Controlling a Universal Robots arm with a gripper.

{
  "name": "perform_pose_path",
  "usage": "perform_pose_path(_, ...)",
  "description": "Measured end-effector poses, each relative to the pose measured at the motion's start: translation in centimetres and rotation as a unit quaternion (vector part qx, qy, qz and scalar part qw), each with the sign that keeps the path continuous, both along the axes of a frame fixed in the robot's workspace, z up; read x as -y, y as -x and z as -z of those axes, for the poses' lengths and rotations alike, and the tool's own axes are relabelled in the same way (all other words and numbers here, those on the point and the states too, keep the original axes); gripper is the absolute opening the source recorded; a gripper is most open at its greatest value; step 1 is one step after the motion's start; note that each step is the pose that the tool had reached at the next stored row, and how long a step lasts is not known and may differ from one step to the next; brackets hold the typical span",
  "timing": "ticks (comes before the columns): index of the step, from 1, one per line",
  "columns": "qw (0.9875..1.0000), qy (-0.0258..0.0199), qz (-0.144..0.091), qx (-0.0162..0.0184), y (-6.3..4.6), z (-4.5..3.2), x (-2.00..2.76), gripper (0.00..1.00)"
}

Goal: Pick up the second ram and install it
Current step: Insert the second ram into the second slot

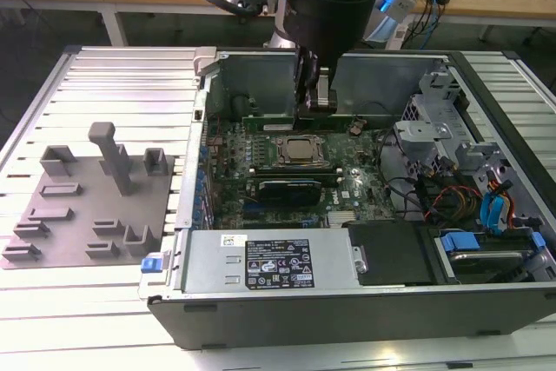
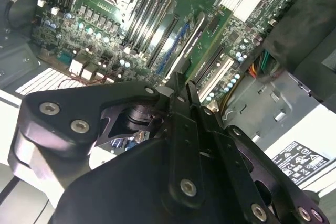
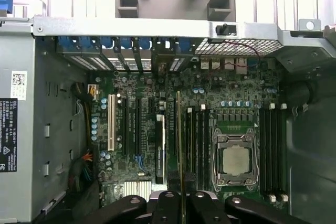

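My gripper (image 1: 319,106) hangs inside the open computer case, above the green motherboard (image 1: 347,202). In the first wrist view the second ram (image 3: 180,145) shows edge-on as a thin green strip running out from between the fingertips (image 3: 170,199). It hangs over the memory slots between the processor socket (image 3: 234,159) and a dark stick (image 3: 160,148) seated in a slot. Whether it touches a slot I cannot tell. In the second wrist view the gripper (image 2: 181,85) has its two fingers pressed close together over the slots. The gripper is shut on the second ram.
The grey holder tray (image 1: 87,206) lies on the slatted table at the exterior view's left, outside the case. The case wall (image 1: 261,76), the power supply (image 1: 269,262) and drive cages with cables (image 1: 469,180) surround the motherboard.
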State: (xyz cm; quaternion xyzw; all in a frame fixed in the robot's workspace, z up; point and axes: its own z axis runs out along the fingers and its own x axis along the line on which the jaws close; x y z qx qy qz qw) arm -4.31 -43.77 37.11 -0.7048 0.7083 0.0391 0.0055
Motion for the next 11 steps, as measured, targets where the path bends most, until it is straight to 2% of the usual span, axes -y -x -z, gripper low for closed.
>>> perform_pose_path(4, 1.0000, 0.0000, 0.000, 0.0000, 0.0, 1.14, 0.00, 0.11)
perform_pose_path(11, 1.0000, 0.0000, 0.000, 0.0000, 0.0, 1.80, 0.00, 0.11)
